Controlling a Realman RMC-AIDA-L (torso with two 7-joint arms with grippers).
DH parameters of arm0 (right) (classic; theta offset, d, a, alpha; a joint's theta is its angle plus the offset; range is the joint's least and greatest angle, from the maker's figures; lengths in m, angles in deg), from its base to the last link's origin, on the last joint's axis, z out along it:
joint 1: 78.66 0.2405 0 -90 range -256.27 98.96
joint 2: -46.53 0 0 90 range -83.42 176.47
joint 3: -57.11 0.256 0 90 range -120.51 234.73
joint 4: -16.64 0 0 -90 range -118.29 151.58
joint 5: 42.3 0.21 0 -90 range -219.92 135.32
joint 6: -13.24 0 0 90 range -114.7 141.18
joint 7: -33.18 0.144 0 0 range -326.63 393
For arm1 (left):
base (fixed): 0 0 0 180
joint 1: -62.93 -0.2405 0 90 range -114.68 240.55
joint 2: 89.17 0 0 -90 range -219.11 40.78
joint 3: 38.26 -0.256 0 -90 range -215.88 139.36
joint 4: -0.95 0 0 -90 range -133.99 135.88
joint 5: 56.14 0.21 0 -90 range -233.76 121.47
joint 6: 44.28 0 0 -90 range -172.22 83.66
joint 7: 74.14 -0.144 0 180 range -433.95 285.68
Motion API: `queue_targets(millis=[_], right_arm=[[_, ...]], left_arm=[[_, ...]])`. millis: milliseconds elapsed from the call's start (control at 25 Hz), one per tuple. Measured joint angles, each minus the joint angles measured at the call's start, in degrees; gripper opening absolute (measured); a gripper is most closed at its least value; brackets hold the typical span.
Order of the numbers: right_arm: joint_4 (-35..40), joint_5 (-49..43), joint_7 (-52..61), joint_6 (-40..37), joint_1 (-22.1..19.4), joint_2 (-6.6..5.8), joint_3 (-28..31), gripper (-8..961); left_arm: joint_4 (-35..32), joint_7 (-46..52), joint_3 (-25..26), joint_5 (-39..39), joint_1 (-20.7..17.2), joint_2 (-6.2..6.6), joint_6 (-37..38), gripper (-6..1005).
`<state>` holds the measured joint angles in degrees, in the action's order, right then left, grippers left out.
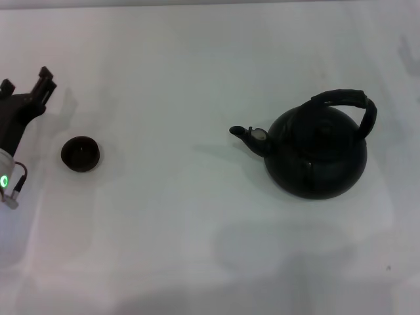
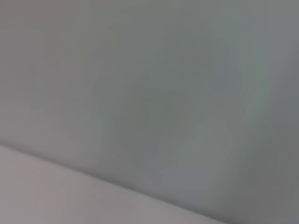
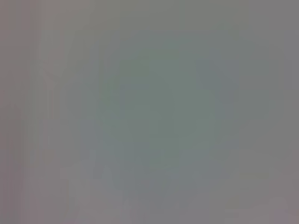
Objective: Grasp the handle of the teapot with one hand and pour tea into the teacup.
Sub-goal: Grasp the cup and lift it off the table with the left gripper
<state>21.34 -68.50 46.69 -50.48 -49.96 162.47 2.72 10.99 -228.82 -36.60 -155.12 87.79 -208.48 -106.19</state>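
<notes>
White tabletop [image 1: 197,262] carries the teapot [image 1: 318,154] at right, spout toward the far-off teacup [image 1: 80,153] beside the left gripper [image 1: 29,88], whose fingers are spread wide.

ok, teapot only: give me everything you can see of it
The teapot is a round, glossy black kettle-like pot standing upright on the white table, right of centre in the head view. Its short spout, black at the tip, points toward the teacup far to its left. The thick black ribbed handle arches over the top. No gripper touches it.
</notes>
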Motion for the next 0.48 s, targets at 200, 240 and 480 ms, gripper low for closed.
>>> queue_targets(millis=[200,240,480], right_arm=[[0.32,0.01,0.01,1.47,0.48,-0.09,-0.17,719],[0.38,0.01,0.0,1.49,0.49,-0.1,-0.04,719],[0.46,0.02,0.05,1.14,0.56,-0.16,0.08,720]], left_arm=[[-0.6,-5.36,0.01,3.9,0.09,0.16,-2.92,887],[-0.85,-6.28,0.0,4.29,-0.01,0.15,-3.74,888],[-1.71,-7.13,0.46,4.44,-2.27,0.23,-10.78,886]])
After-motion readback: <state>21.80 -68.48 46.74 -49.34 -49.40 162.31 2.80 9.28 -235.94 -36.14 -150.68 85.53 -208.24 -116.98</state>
